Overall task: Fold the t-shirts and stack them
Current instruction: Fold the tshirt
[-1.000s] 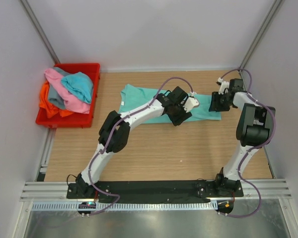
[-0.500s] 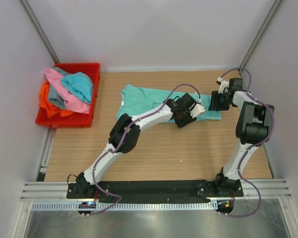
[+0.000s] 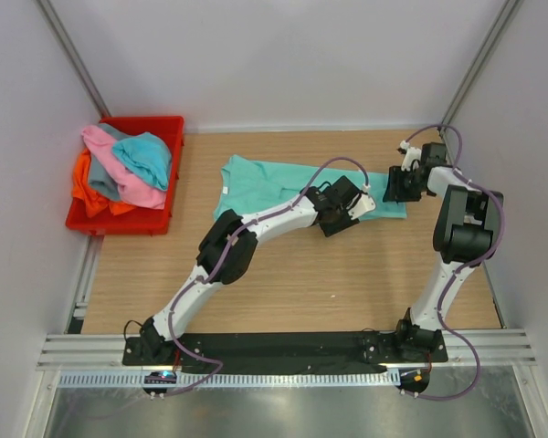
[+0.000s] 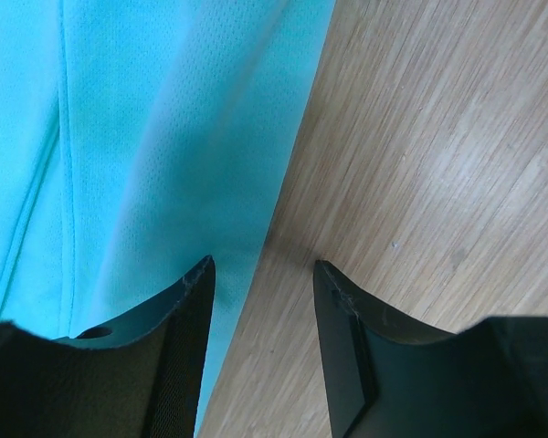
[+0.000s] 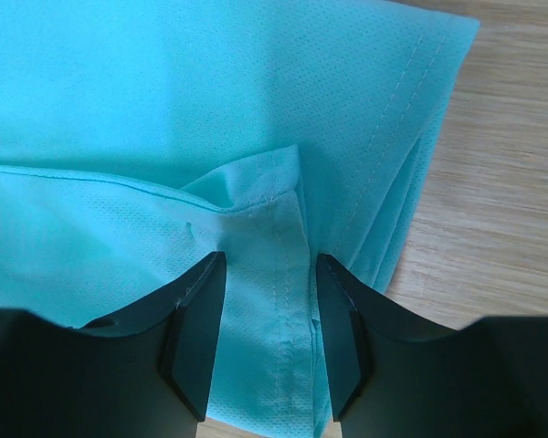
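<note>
The mint green t-shirt (image 3: 260,182) lies as a long folded strip across the back of the table. My left gripper (image 3: 354,208) is low over the strip's near edge, close to its right end. In the left wrist view the left gripper (image 4: 263,274) is open and straddles that edge, with one finger over the mint cloth (image 4: 119,137) and the other over bare wood. My right gripper (image 3: 395,190) is at the strip's right end. Its wrist view shows the right gripper (image 5: 267,269) open, with a stitched hem (image 5: 279,228) lying flat between the fingers. The pink (image 3: 119,169), turquoise (image 3: 146,155), orange (image 3: 89,196) and grey (image 3: 100,181) t-shirts are piled at the left.
A red plastic bin (image 3: 169,123) at the back left corner holds the pile of shirts. White walls and metal posts close in the table at the back and sides. Bare wood (image 3: 329,283) stretches between the shirt and the arm bases.
My left arm has slid right along the shirt's near edge toward its right end, and its jaws have narrowed a little. The right arm has barely moved.
</note>
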